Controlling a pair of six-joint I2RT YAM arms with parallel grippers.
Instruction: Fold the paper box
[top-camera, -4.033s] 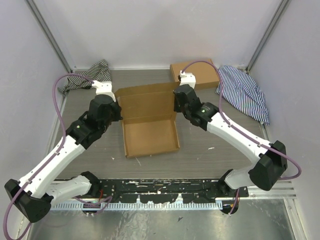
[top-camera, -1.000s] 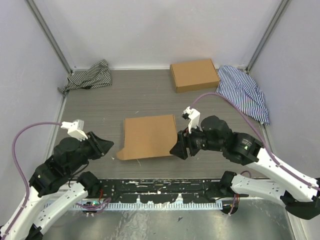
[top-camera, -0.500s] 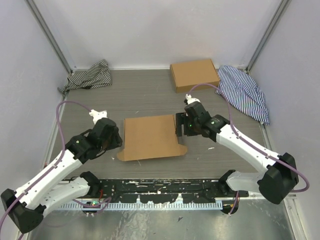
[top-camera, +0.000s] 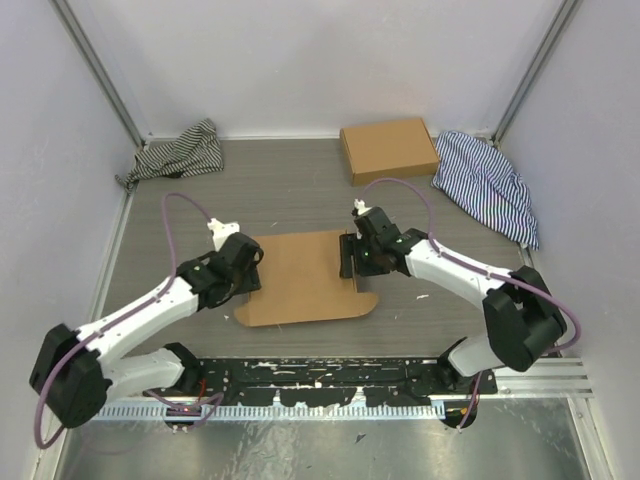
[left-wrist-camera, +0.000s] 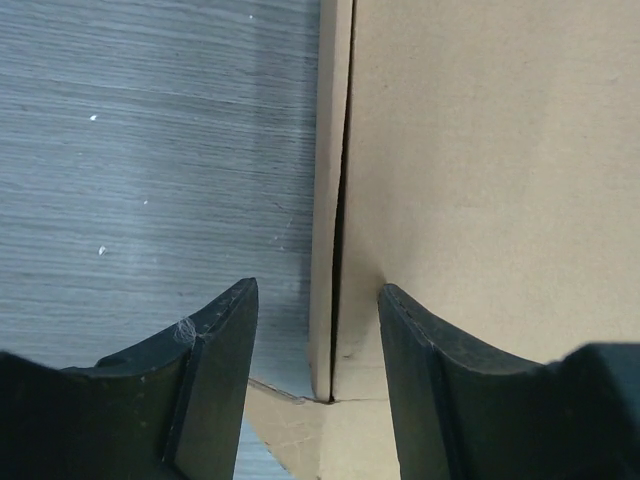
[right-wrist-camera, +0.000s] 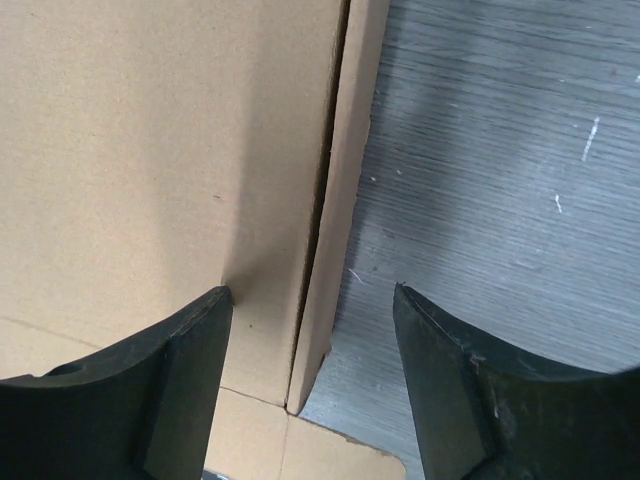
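1. You have the paper box (top-camera: 300, 278) lying closed and flat in the middle of the surface (top-camera: 290, 195), with its lid on top.
2. Your left gripper (top-camera: 245, 270) is at the box's left edge with its jaws spread. In its wrist view the box's left side wall runs up between the two fingers. One finger (left-wrist-camera: 440, 360) is over the lid and the other is over bare surface.
3. Your right gripper (top-camera: 350, 258) mirrors this at the box's right edge, also spread. One finger (right-wrist-camera: 170, 370) is over the lid, the other is over bare surface, and the right side wall lies between them.
4. Neither gripper pinches the cardboard. You cannot tell whether the fingertips over the lid actually touch it.
5. A rounded tab (top-camera: 366, 299) sticks out at the near right corner, and a smaller one (top-camera: 241, 314) shows at the near left corner.
6. A second cardboard box (top-camera: 388, 150) lies at the far edge, well apart from the paper box. There is a striped cloth (top-camera: 178, 152) far left and another cloth (top-camera: 485, 180) far right.
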